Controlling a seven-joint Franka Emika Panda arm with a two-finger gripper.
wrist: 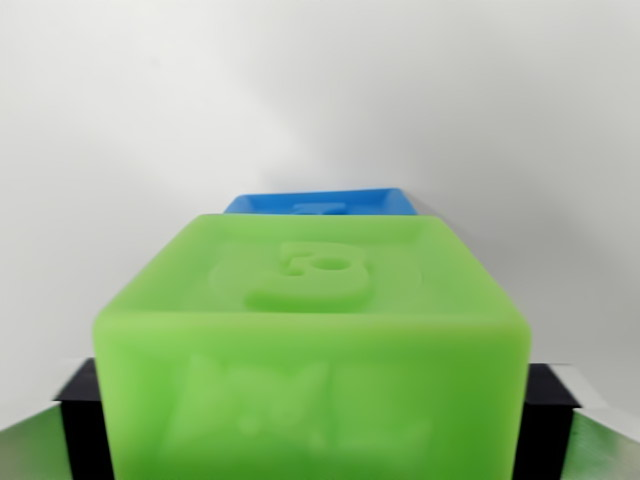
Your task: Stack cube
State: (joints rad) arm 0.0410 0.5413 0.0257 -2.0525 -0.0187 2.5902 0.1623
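We record the pincer (320,440) at the bottom of the wrist view, closed on the green cube (315,340). Its two dark fingers (85,420) show as black blocks at the lower left and lower right of the frame, each pressed flush against a side face of that cube. The opening between them equals the width of the cube and no more. The fingertips themselves are hidden behind the cube and by the lower edge of the frame.

The green cube fills the middle and lower part of the view and sits very close to the camera, so its near face is blurred. It blocks most of what lies below and behind it.

Just beyond its far top edge we note a blue cube (322,203). Only a thin strip of the blue cube's top face is visible, as a flattened trapezoid. We cannot tell whether the two cubes touch, nor whether the green cube is above the blue one or merely in front of it.

Past both lies a plain white counter (320,90), smooth and evenly lit, with nothing else on it in view.

Materials: the green cube is a translucent, matt plastic with rounded edges. Its top face carries a raised figure inside a shallow circular ring; the near face carries raised shapes too blurred to read. The blue cube appears to be the same kind of plastic, with a faint relief on its top. Slivers of a greenish reflective surface (30,450) appear at both bottom corners, outside the fingers.
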